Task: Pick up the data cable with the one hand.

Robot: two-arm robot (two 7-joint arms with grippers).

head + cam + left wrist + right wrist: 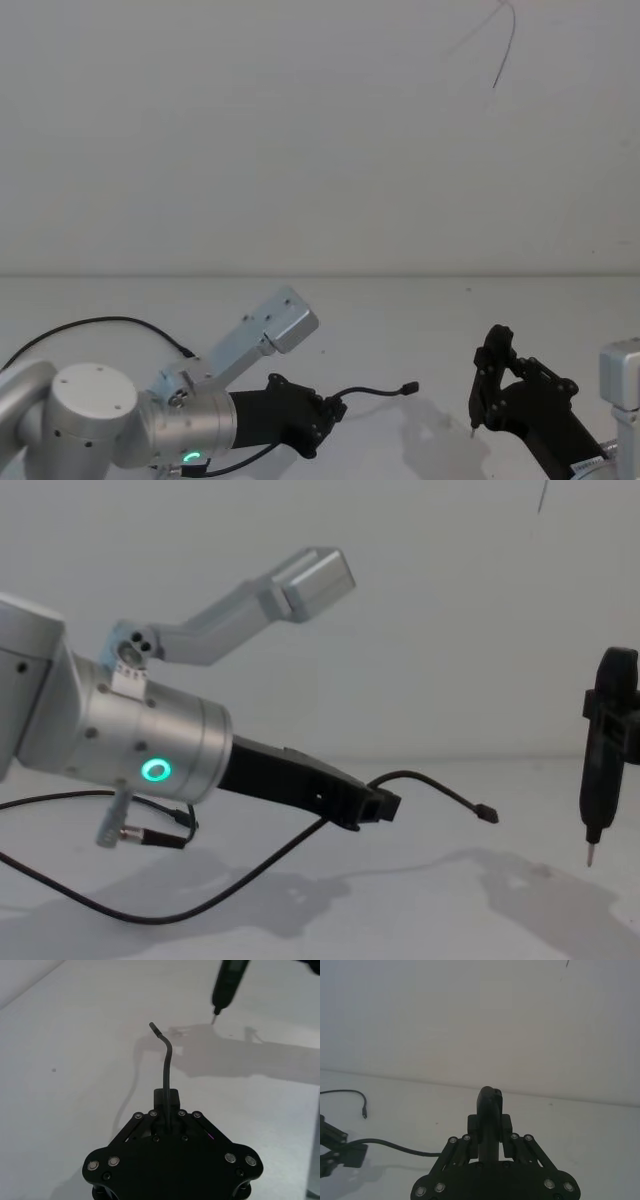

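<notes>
White table (400, 320) is lying under plain white wall (300, 140). L gripper (335, 410) is clenching cable (375, 391) above table, plug end fwd. R gripper (505, 375) is gripping pen tool (480, 395), tip down. Chest view: cable slack is drooping to the table behind L gripper.

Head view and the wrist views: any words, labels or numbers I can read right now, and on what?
No legible text anywhere.
White label behind the right end effector, which grips the pen-shaped tool: print too small to read.
Left end effector, shut on the data cable: no markings.
</notes>
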